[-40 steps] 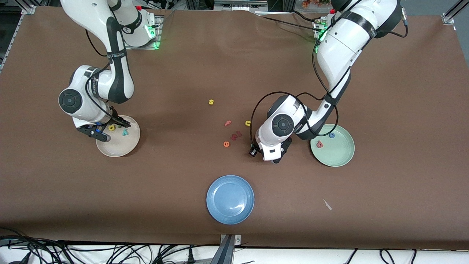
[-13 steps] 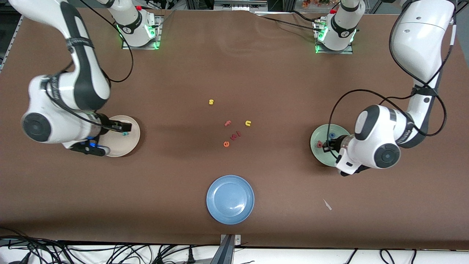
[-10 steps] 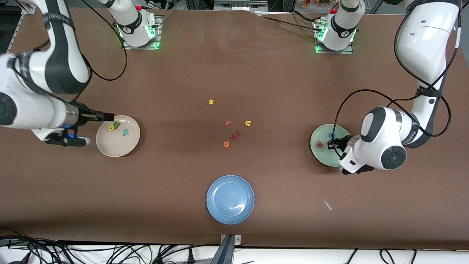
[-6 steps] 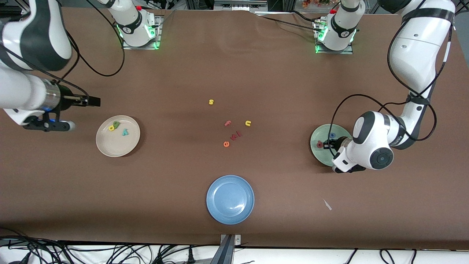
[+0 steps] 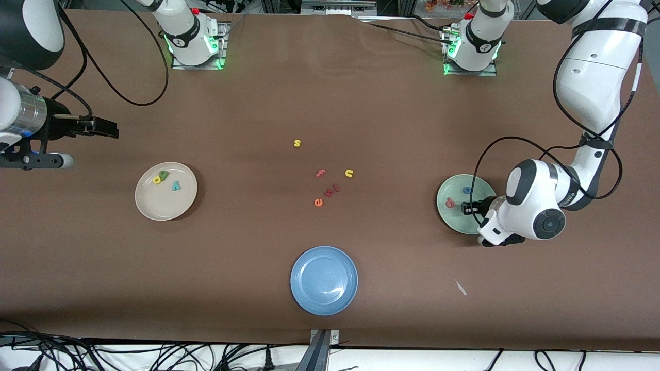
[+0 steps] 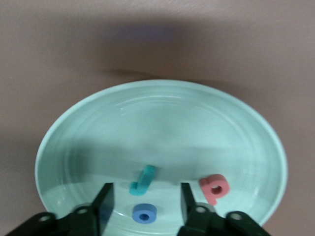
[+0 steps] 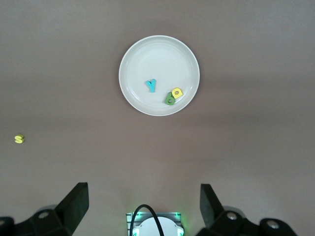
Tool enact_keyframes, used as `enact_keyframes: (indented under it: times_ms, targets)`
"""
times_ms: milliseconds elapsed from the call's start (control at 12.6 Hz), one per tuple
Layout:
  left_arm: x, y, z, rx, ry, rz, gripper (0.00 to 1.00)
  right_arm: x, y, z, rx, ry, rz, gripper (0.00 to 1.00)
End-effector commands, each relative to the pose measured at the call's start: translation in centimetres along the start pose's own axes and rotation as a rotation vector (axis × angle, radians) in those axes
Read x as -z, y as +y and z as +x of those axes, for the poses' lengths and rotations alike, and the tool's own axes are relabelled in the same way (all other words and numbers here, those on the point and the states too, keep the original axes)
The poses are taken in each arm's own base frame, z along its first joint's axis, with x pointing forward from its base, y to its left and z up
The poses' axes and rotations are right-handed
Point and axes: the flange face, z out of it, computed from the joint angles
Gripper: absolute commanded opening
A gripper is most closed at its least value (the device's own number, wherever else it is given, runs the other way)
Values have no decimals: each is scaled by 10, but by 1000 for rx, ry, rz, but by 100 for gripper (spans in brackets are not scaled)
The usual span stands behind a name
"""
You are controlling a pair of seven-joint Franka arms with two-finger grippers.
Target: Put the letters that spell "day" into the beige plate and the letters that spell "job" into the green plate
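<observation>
1. Letters j (image 6: 142,180), o (image 6: 144,214) and b (image 6: 214,188) lie in the green plate (image 6: 162,108), teal hook, blue ring, salmon.
2. Left gripper (image 6: 143,204) hangs over that plate, jaws parted, empty.
3. Well apart from it, toward the right arm's end, the beige plate (image 7: 142,61) holds d (image 7: 170,99), a (image 7: 176,92), y (image 7: 151,85).
4. Right gripper (image 7: 142,206) stands spread wide, empty, high over bare table.

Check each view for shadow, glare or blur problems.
Front view: evenly lit and sharp, soft shadows beside the round cream-beige plate. Left wrist view: a dark shadow band above the pale mint-green plate, fingers blurred. Right wrist view: sharp, no glare.

Beige plate (image 5: 166,206), green plate (image 5: 454,219), blue plate (image 5: 324,304).
</observation>
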Motion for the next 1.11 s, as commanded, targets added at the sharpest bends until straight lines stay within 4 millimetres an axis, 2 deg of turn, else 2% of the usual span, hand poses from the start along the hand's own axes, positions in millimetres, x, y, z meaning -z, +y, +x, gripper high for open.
enact_keyframes:
  times_ms: [0,239,477,636,716,795,1034]
  targets:
    - [58,32,-32,-58,29,31,100,10,-3,2,3,63,23,100]
    - [130,71,-84,-149,59,61,100,15,-1,2,-4,88,11,100]
    - [201,92,-139,-186,139,98,100,18,-4,3,1,113,8,100]
    - [238,85,-162,-285,189,120,100,20,-3,2,20,116,-1,100]
    - [263,70,-160,-359,227,112,100,18,-3,1,22,109,-2,100]
    - [274,52,-158,-397,236,111,100,19,-3,1,23,106,-3,100]
    - [309,33,-176,-398,280,125,100,20,-4,1,29,110,-6,100]
